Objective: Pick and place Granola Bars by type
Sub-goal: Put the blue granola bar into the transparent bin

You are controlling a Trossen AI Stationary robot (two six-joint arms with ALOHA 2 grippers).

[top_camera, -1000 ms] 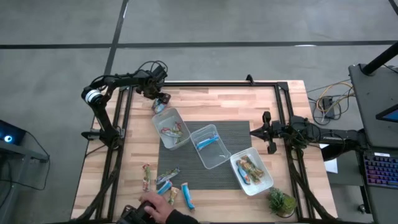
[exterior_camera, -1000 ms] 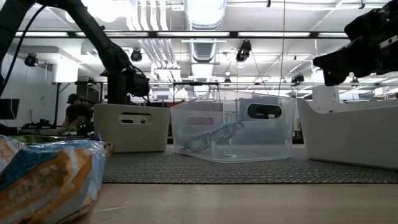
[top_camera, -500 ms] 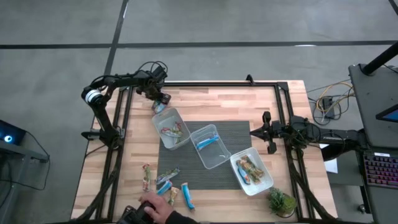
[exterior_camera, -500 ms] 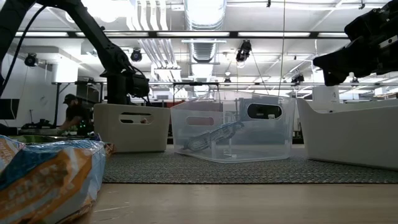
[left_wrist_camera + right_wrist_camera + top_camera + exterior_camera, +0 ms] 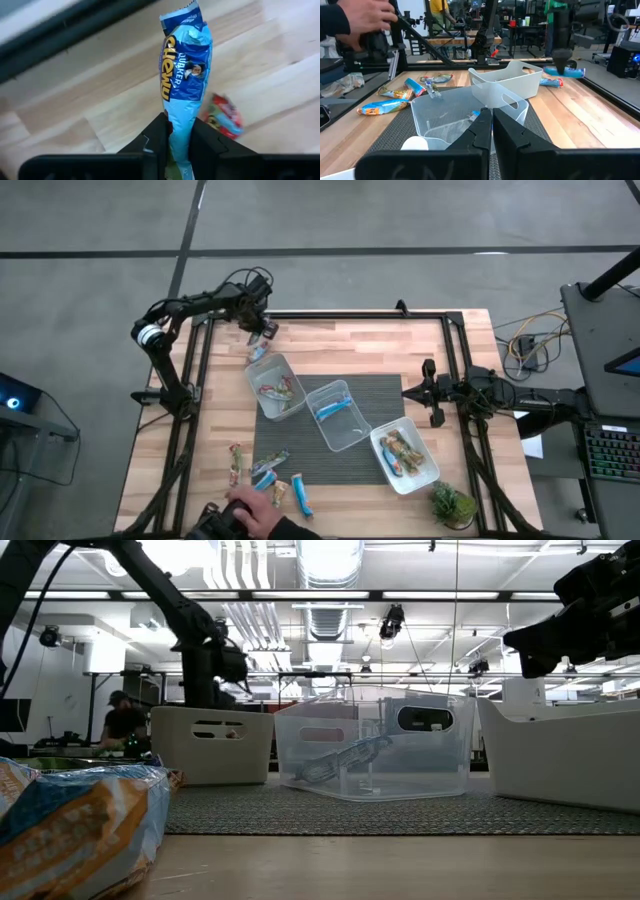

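One blue Chewy granola bar (image 5: 184, 80) is hanging pinched in the left end effector (image 5: 262, 330) above the tabletop (image 5: 370, 350), likely for sorting, while the right end effector (image 5: 428, 392) is waiting clenched.

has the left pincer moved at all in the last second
Yes. The left pincer, shut on a blue bar, has moved away from the nearest tub, toward the table's far edge.

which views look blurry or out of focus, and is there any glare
Left wrist view: the blue granola bar in the left end effector reads fairly sharp, the table behind is soft. Low view: the near wrapper is out of focus, and the ceiling lights glare. High view: evenly lit.
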